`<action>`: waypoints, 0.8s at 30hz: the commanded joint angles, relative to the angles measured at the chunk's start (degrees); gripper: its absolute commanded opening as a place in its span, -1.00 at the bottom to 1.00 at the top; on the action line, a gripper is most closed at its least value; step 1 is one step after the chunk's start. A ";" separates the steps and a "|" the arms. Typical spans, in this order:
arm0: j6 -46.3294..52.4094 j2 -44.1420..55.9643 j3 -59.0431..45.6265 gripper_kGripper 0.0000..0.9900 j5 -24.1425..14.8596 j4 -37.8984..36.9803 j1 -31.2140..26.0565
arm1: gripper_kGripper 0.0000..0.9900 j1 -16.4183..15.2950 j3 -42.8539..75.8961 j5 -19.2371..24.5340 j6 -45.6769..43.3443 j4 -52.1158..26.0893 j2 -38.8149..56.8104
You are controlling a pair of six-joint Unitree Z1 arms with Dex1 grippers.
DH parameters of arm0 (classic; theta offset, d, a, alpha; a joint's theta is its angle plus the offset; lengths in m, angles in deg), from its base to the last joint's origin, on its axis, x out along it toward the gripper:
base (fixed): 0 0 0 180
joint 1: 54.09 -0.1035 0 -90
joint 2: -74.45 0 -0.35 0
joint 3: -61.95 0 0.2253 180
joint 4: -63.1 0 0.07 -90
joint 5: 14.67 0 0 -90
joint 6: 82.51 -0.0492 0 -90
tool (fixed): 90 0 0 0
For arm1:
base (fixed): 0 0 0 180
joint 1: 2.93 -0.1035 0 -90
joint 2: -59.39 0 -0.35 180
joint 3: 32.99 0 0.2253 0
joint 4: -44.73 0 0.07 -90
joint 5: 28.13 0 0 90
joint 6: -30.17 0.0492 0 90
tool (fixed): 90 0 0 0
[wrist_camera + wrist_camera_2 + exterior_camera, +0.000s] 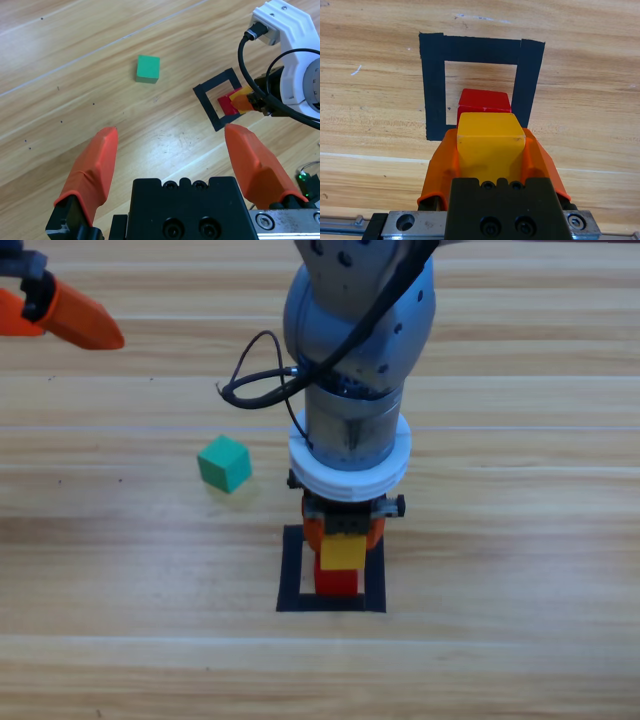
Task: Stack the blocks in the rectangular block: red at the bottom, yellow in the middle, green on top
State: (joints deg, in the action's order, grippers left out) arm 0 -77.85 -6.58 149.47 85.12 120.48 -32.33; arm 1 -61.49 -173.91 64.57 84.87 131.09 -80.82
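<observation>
Over the black tape square (293, 570) near the middle of the bench (520, 540), the right end effector (343, 537) points straight down with its orange jaws closed on the two side faces of the yellow cube (342, 553). From the right wrist view the yellow cube (490, 145) fills the gap between the jaws. The red cube (337, 582) sits on the bench inside the tape outline, directly beneath the yellow one; whether the two touch cannot be told. Green cube (224, 463) rests on the bench up and to the left of the square, well apart from it, with nothing touching it. Left end effector (60, 312) waits at the top left corner, jaws spread wide and holding nothing. No labels or writing can be read on any cube, the tape or the arms.
</observation>
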 commanded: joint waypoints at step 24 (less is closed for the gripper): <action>-0.88 -2.91 -4.57 0.84 0.58 -3.09 -1.90 | -1.00 -2.27 -0.82 0.73 0.42 0.71 -3.41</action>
State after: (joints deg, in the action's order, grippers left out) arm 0 -78.00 -7.62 146.61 85.46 117.91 -32.90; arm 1 -61.63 -174.15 65.05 84.93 131.10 -80.91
